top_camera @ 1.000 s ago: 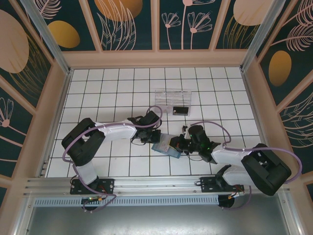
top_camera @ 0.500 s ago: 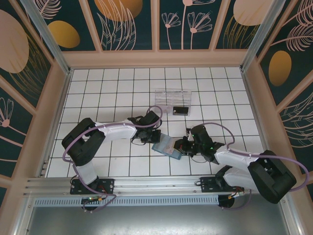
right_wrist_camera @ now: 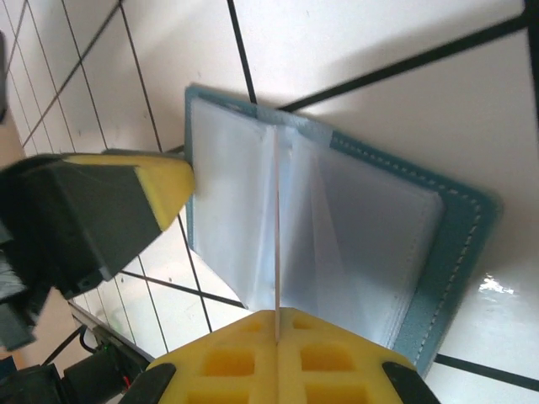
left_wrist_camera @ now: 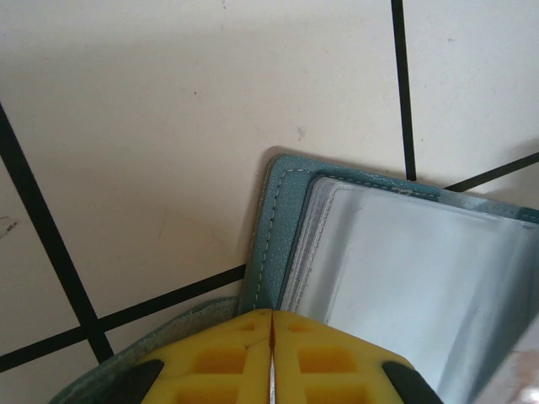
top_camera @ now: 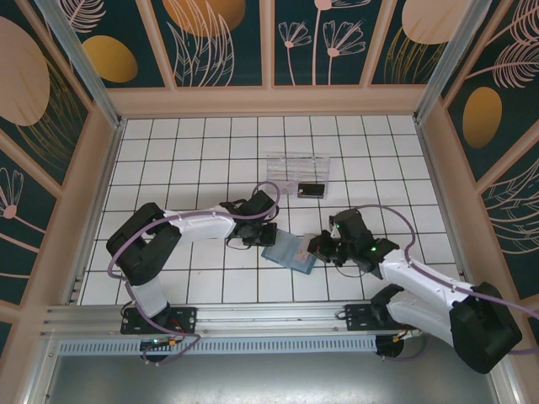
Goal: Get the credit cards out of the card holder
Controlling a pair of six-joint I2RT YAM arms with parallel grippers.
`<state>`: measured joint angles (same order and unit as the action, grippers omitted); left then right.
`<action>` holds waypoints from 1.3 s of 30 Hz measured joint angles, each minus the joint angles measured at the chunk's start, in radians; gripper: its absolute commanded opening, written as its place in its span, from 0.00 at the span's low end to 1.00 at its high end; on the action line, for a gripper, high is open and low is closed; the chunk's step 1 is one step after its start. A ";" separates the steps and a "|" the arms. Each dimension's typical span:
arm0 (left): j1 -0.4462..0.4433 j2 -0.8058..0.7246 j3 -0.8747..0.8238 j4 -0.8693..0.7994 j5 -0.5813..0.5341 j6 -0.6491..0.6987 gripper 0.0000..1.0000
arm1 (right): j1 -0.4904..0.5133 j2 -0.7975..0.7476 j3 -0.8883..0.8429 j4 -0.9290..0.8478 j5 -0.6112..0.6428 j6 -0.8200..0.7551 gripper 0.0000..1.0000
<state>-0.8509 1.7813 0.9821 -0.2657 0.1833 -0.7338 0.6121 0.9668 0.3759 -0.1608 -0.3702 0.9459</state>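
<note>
Left pincer [top_camera: 268,238]: closed, yellow fingertips pressed together with no visible gap. The tips sit on the left edge of the card holder [top_camera: 289,251]. Left wrist view shows the teal stitched corner and the clear pockets running under them. Can't tell whether any of the cover is pinched between the tips.

Card holder: lies open and flat on the white tiled tabletop [top_camera: 168,151], centre-near, between the two pincers, turned slightly off the tile grid. Pocket side is up and the teal border is visible all round.

Clear plastic tray [top_camera: 296,164]: farther back from the holder and well apart from it. Black card [top_camera: 311,190]: flat in the tray's near right corner.

Right pincer [top_camera: 320,247]: at the holder's right edge, closed on a thin sheet [right_wrist_camera: 276,227]. The sheet is held in the air above the open holder's right half. Can't tell whether it is a card or a pocket sleeve.
</note>
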 measured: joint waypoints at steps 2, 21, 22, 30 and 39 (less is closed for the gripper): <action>0.000 0.000 0.000 0.000 0.000 -0.001 0.09 | -0.021 -0.021 0.028 -0.043 0.014 -0.020 0.04; 0.000 -0.038 -0.073 0.088 0.003 -0.023 0.09 | -0.150 0.309 0.520 -0.323 0.151 -0.980 0.00; 0.000 -0.040 -0.077 0.091 0.003 -0.023 0.09 | -0.150 0.337 0.547 -0.343 0.148 -1.058 0.00; 0.000 -0.069 -0.121 0.127 0.012 -0.038 0.09 | -0.135 0.517 0.755 -0.455 0.193 -1.487 0.00; 0.000 -0.130 -0.199 0.153 0.032 -0.071 0.09 | -0.071 0.747 1.022 -0.556 0.194 -1.805 0.00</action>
<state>-0.8509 1.6516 0.7834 -0.1123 0.2153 -0.8051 0.5411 1.7134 1.3975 -0.7170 -0.1761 -0.8593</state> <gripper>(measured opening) 0.091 0.052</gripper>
